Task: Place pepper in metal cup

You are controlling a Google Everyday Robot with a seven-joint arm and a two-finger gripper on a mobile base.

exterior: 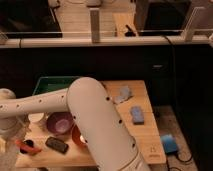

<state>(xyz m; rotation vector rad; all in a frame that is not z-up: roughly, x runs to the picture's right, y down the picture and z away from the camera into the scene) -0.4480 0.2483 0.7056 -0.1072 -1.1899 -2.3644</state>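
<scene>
The red-orange pepper [25, 146] lies on the wooden table [145, 145] near its front left corner. My gripper [11, 137] hangs at the far left edge of the camera view, just left of and above the pepper, at the end of my white arm [95, 125]. A small pale cup [36, 119] stands left of the purple bowl; I cannot tell whether it is the metal cup. The gripper does not touch the pepper.
A purple bowl [60, 122], an orange bowl [77, 136] partly behind my arm and a black object [56, 145] sit by the pepper. A green tray [50, 85] is at the back left. A blue sponge [136, 115] and grey cloth [122, 93] lie right.
</scene>
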